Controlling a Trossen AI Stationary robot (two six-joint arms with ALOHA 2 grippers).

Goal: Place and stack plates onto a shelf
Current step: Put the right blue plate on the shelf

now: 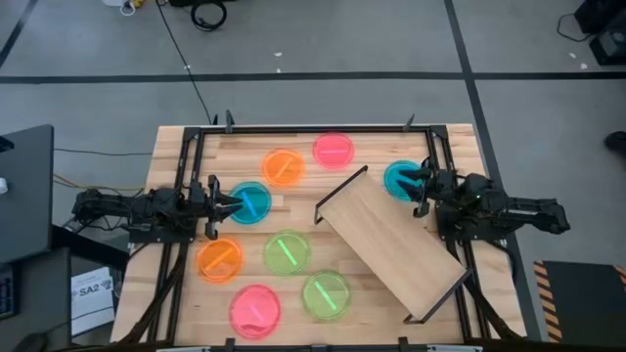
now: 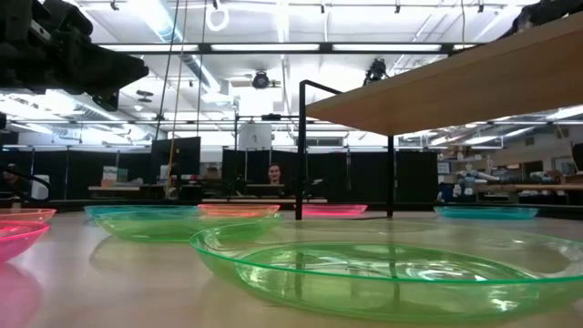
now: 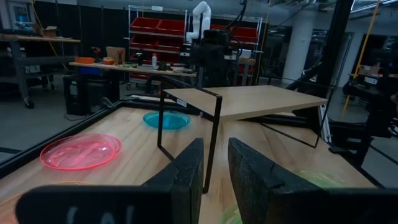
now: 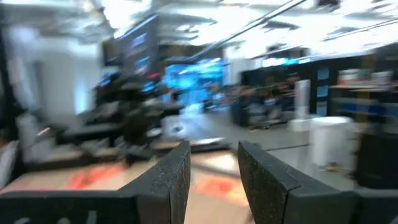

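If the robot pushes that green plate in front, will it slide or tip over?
The green plate would probably slide: it looks thin, see-through plastic, so likely light, and lies flat on the smooth wooden table. Tipping seems unlikely because it sits low and wide. Its thin rim may bend a little if pinched.

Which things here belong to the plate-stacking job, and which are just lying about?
Job:
- plates: eight, all on the table, none stacked
- shelf: nothing on it
- left gripper
- right gripper

Lying about:
- black monitor
- floor cables
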